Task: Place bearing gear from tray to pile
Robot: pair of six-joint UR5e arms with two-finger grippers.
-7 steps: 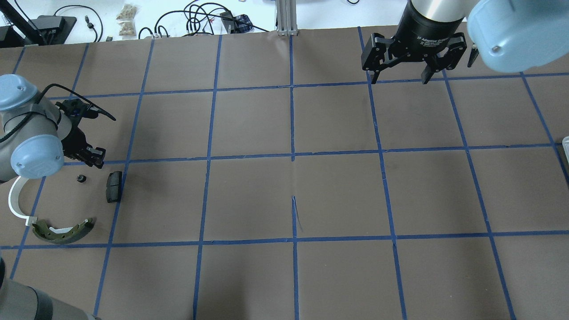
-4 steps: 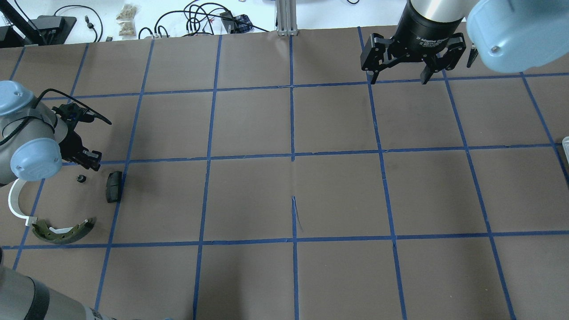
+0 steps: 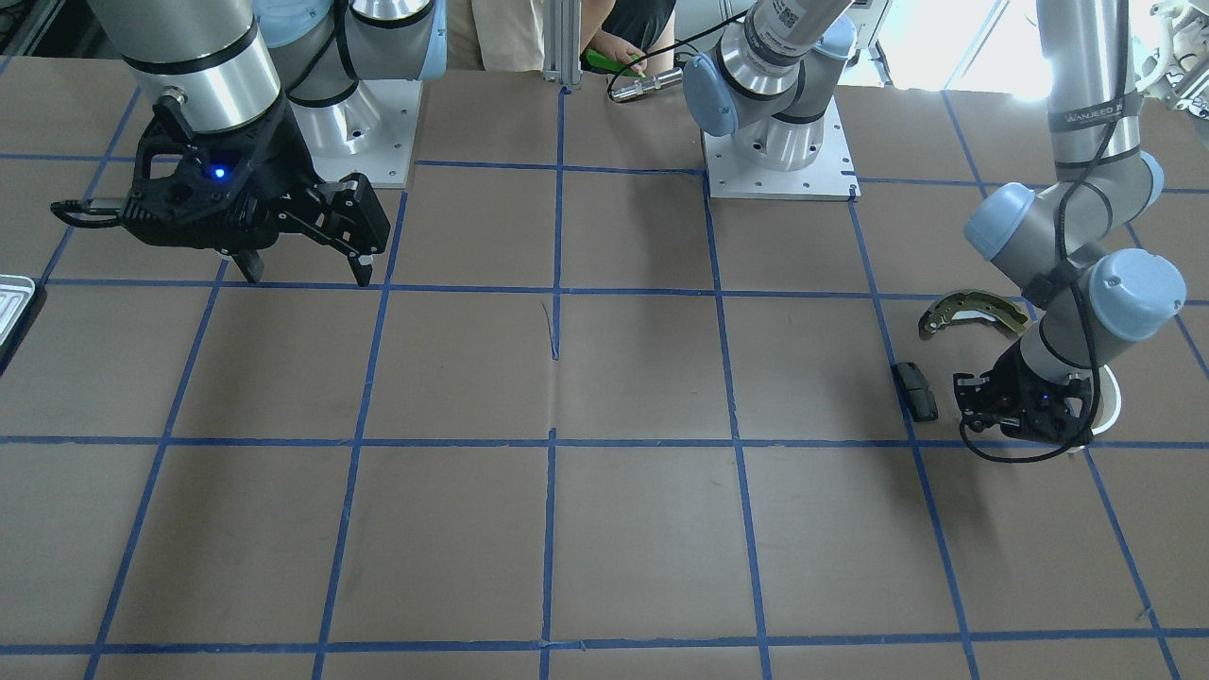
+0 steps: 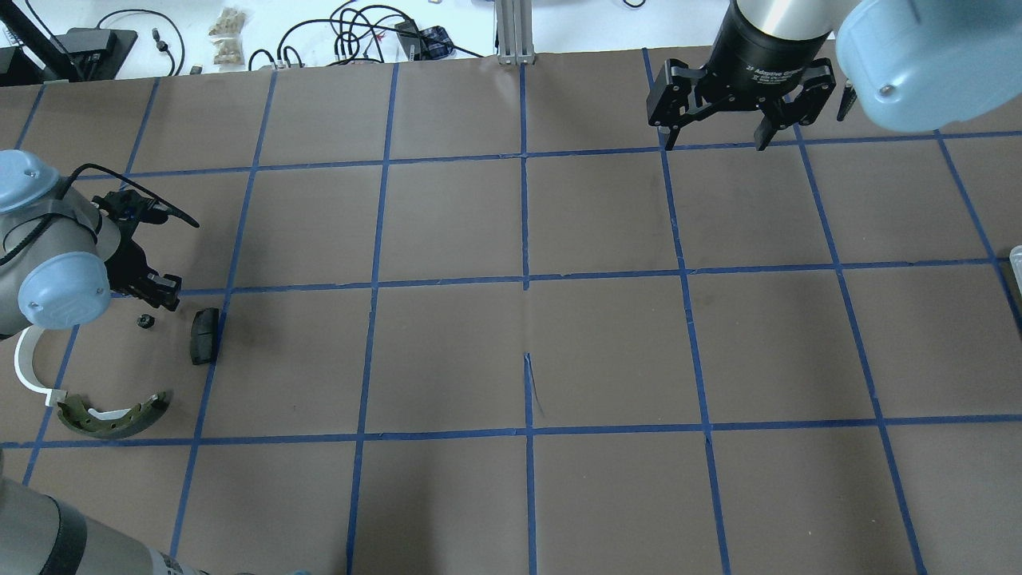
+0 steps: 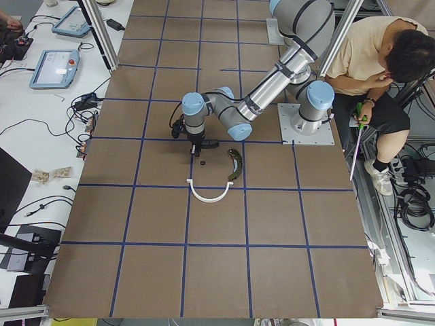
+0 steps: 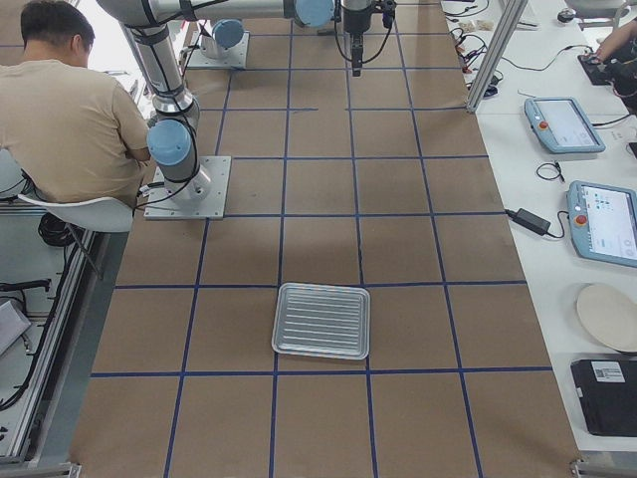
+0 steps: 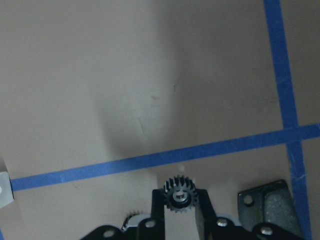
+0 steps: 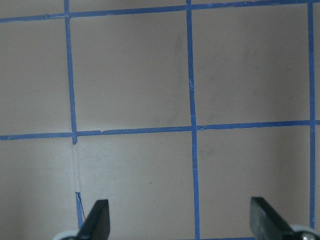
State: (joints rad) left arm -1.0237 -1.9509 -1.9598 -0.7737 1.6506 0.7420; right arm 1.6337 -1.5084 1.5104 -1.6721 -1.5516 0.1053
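Note:
The bearing gear (image 4: 145, 322), a tiny black toothed wheel, lies on the brown table among the pile: the black pad (image 4: 204, 335), the curved brass-grey shoe (image 4: 116, 415) and the white plastic arc (image 4: 28, 367). My left gripper (image 4: 164, 295) hovers just behind the gear, apart from it. In the left wrist view another gear shows, held between the nearly closed fingers. My right gripper (image 4: 718, 132) is open and empty at the far right; its fingers (image 8: 97, 217) are spread wide. The tray (image 6: 321, 320) is empty.
The tray's edge (image 4: 1016, 263) shows at the table's right border. Blue tape lines grid the table. Cables and boxes lie on the white bench beyond the far edge. A seated person (image 5: 380, 61) is behind the robot bases.
My left gripper has come down a little, still close to the gear, which stays on the table by the pad. The right arm has barely shifted.

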